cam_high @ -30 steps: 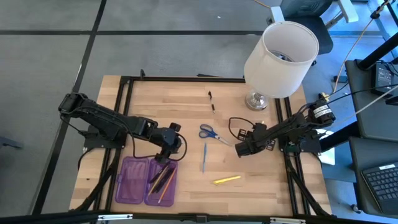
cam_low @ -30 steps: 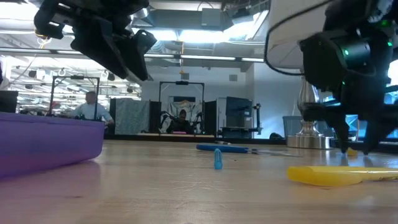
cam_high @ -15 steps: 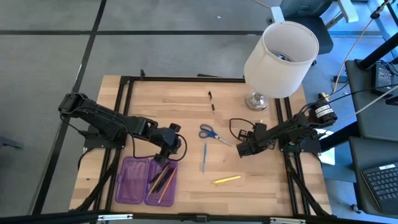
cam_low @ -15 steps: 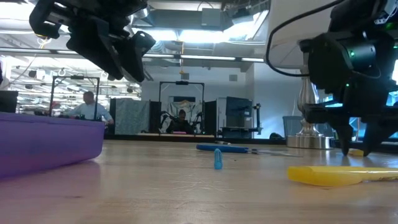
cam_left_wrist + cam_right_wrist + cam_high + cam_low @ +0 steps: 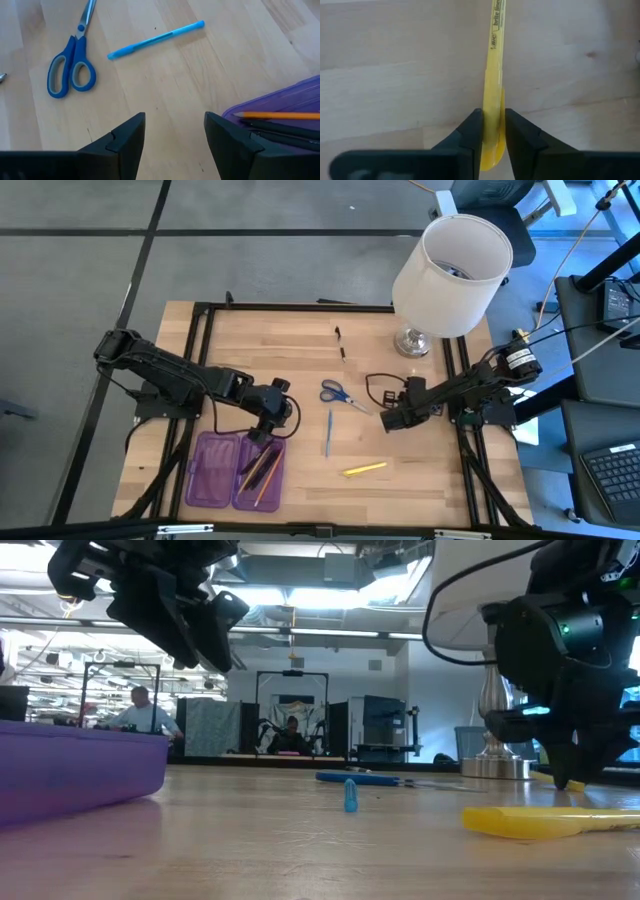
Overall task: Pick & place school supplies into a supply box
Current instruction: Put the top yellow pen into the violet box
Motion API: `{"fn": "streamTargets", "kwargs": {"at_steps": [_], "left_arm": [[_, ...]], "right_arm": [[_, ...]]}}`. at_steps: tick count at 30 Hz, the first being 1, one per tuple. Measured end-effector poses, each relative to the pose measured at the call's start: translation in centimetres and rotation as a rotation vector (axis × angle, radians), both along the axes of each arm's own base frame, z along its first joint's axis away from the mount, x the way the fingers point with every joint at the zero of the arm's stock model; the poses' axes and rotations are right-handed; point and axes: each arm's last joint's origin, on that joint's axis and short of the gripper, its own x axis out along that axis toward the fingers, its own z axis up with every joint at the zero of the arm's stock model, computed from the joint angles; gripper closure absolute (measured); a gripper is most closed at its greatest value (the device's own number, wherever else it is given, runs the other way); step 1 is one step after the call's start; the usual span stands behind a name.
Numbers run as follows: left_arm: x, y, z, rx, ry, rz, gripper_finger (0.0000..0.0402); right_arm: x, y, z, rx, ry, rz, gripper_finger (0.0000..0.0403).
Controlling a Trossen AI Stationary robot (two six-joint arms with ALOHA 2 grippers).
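Observation:
My right gripper [image 5: 384,421] is low over the right middle of the table, shut on a yellow highlighter [image 5: 495,60]. A second yellow highlighter [image 5: 365,469] lies flat nearer the near edge. The purple supply box [image 5: 235,471] lies open at the near left, with several pens and pencils [image 5: 260,470] in its right half. My left gripper [image 5: 175,137] hangs open above the box's far right corner and touches nothing. Blue-handled scissors [image 5: 335,392], a blue pen [image 5: 328,432] and a black pen [image 5: 341,345] lie flat on the wood. My right gripper pinches the yellow highlighter between its two fingers [image 5: 470,131] near one end [image 5: 493,107]. The fingers come slanting down from the table's right and lie along the highlighter, whose printed barrel runs on past the fingertips. Whether it is lifted off the table cannot be told.
A lamp with a white shade [image 5: 452,270] and a metal base [image 5: 410,342] stands at the far right corner, close behind my right arm. A black frame [image 5: 200,360] runs along the table's edges. Bare wood lies between the blue pen and the near edge.
My right gripper has shut: in the low view its two fingertips stood apart on either side of the yellow highlighter, and now they meet on it. The highlighter's end now shows beside the fingertips.

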Motion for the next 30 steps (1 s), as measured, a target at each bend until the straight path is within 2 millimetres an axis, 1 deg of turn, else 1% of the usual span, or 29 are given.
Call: {"fn": "streamTargets", "kwargs": {"at_steps": [5, 10, 15, 22, 27, 30], "left_arm": [[-0.1, 0.0, 0.0, -0.006, 0.009, 0.012, 0.0203], [-0.8, 0.2, -0.5, 0.014, 0.095, 0.013, 0.0203], [-1.0, 0.2, -0.7, 0.002, 0.130, 0.042, 0.0203], [-0.9, 0.2, -0.4, -0.070, 0.109, 0.117, 0.0203], [0.0, -0.1, 0.5, -0.135, -0.021, 0.119, 0.0203], [0.8, -0.4, 1.2, -0.217, -0.114, 0.102, 0.0203]], "right_arm": [[0.5, 0.4, 0.5, 0.012, 0.019, 0.067, 0.0324], [1.9, 1.4, 1.6, 0.034, -0.002, 0.175, 0.0336], [3.0, 2.7, 2.8, 0.023, -0.047, 0.260, 0.0329], [4.5, 5.2, 5.3, -0.128, -0.169, 0.421, 0.0333], [6.0, 7.7, 7.8, -0.293, -0.303, 0.609, 0.0327], [7.0, 9.1, 9.0, -0.362, -0.366, 0.731, 0.0326]]}}
